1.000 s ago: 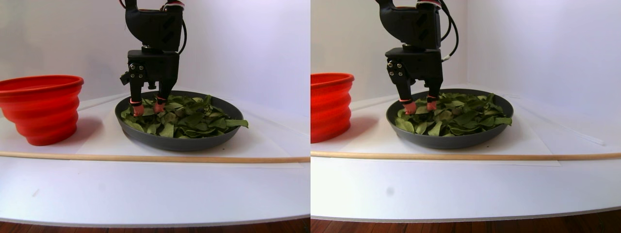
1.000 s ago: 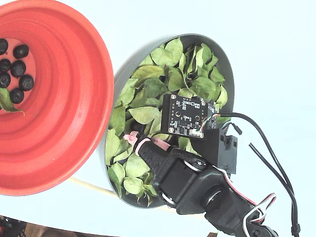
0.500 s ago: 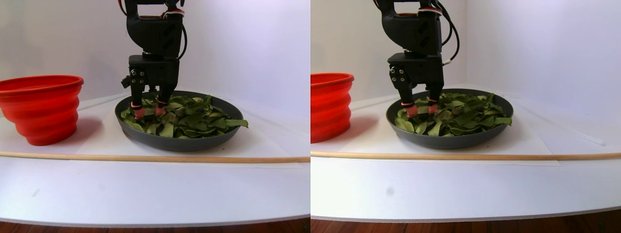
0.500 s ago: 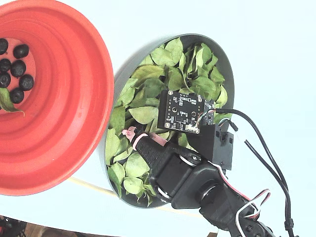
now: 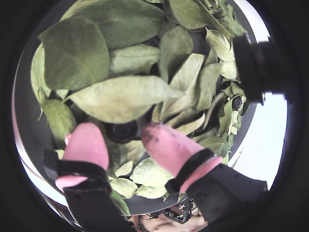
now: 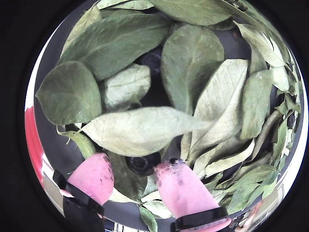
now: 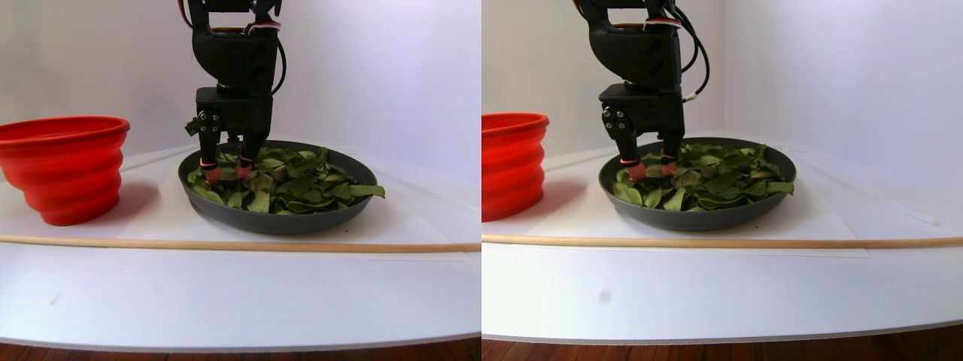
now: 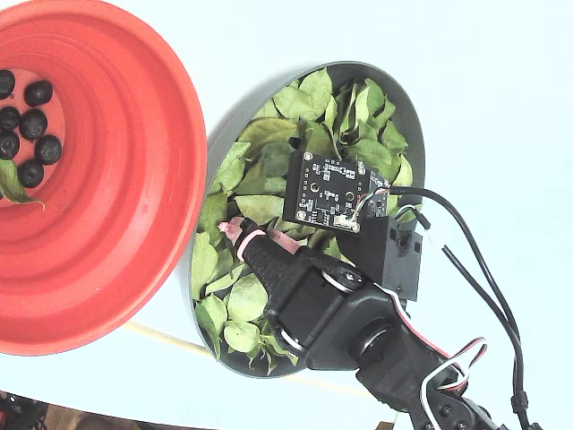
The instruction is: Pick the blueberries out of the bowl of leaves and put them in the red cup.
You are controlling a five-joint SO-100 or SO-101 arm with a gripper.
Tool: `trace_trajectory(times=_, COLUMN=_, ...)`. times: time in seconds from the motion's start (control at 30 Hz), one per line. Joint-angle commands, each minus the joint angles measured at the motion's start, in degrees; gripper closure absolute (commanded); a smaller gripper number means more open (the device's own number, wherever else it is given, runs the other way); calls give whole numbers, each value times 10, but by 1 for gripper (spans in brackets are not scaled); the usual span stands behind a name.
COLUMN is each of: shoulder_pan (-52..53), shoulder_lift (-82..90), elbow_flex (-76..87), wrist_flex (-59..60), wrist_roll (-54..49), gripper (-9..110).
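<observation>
Your gripper (image 6: 137, 176) is down in the bowl (image 8: 412, 125), both pink-tipped fingers (image 5: 166, 145) poked into the leaves (image 6: 140, 128) with a gap between them, not closed on anything. A dark blueberry (image 6: 142, 163) sits right in that gap, at 12 o'clock from the fingertips in a wrist view, half tucked under a big pale leaf. In a wrist view (image 5: 123, 130) you see the same berry between the two pads; whether either pad touches it you cannot tell.

More dark berries peek out of the leaves: one toward 12 o'clock (image 6: 153, 60) in a wrist view, another at the 3 o'clock edge (image 5: 236, 102) in a wrist view, both mostly hidden.

In the fixed view the gripper (image 8: 235, 228) enters from 5 o'clock and its tip lands at the 9 o'clock side of the bowl, the side nearest the red cup (image 8: 134, 224). The cup sits just beside the bowl at its 9 o'clock. On the cup's bottom, far 9 o'clock edge of the picture, you have a cluster of blueberries (image 8: 34, 123) plus one stray green leaf (image 8: 13, 184).

The stereo pair view shows the gripper (image 7: 223, 171) reaching down at a slant into the bowl's near-cup side, with a wooden stick (image 7: 226, 244) lying across the white table (image 7: 226, 301) in front.
</observation>
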State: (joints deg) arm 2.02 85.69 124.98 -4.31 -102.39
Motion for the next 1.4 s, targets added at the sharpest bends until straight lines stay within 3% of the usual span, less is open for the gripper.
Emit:
trace_trajectory(times=0.0, shoulder_pan=1, shoulder_lift=8, elbow_flex=-15, wrist_flex=-11, wrist_roll=-2, gripper=85)
trace_trajectory(times=1.37, shoulder_pan=14, shoulder_lift=-33, elbow_flex=-10, wrist_flex=-65, wrist_roll=-18, gripper=90)
